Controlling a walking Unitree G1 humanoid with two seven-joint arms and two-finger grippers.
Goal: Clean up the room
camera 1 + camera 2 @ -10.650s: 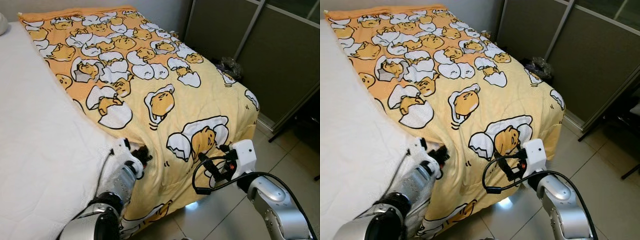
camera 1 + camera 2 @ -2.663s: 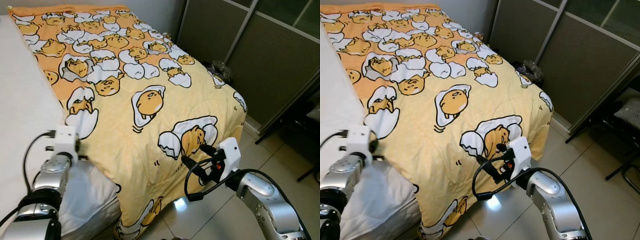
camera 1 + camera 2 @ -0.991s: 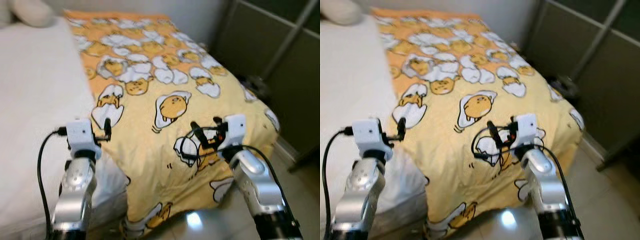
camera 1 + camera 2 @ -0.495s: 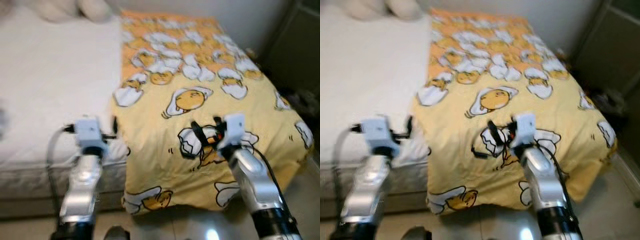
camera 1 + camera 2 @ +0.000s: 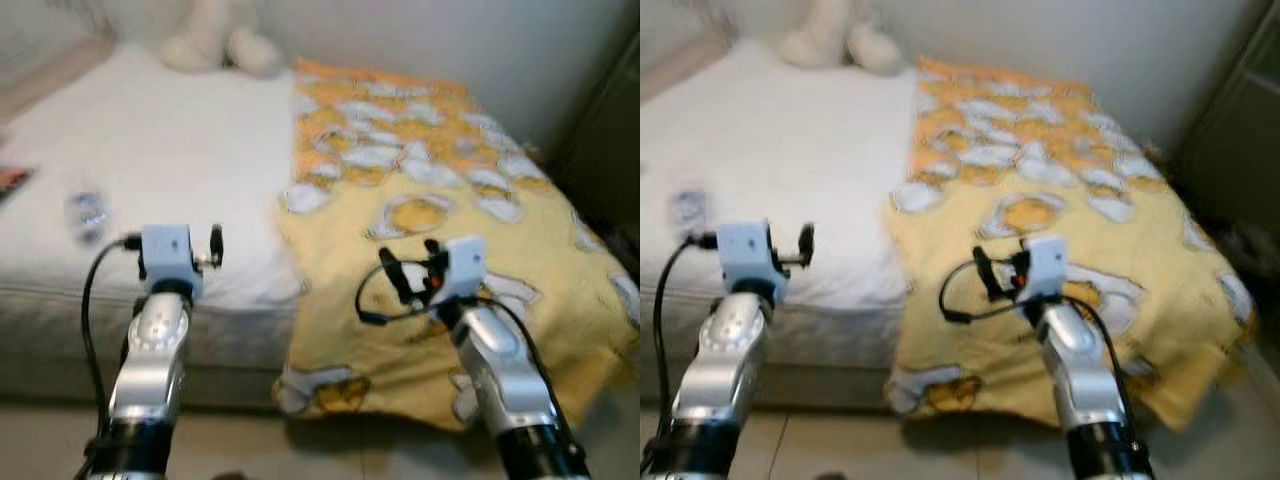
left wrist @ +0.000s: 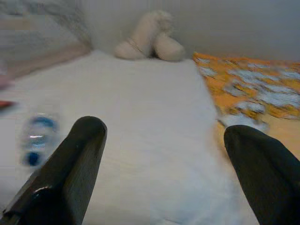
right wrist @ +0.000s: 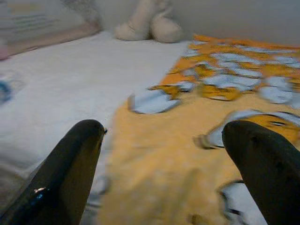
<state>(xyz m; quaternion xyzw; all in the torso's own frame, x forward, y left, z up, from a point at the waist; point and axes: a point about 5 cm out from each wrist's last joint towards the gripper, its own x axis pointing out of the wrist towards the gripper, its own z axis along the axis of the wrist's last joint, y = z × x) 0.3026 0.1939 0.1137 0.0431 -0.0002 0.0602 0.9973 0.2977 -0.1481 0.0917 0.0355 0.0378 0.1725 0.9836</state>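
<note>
Overhanging the bed (image 5: pixel 150 170) edge: yellow blanket (image 5: pixel 450 250) (blurred).

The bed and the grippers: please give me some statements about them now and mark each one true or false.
1. The yellow blanket covers the bed's right part; the left part is bare white sheet. True.
2. The left gripper is shut on the blanket. False: its fingers are apart and hold nothing.
3. A small bottle lies on the sheet. True, though blurred.
4. The plush toy lies on the floor. False: it sits at the bed's far end.
5. The right gripper is open, over the blanket. True.
</note>
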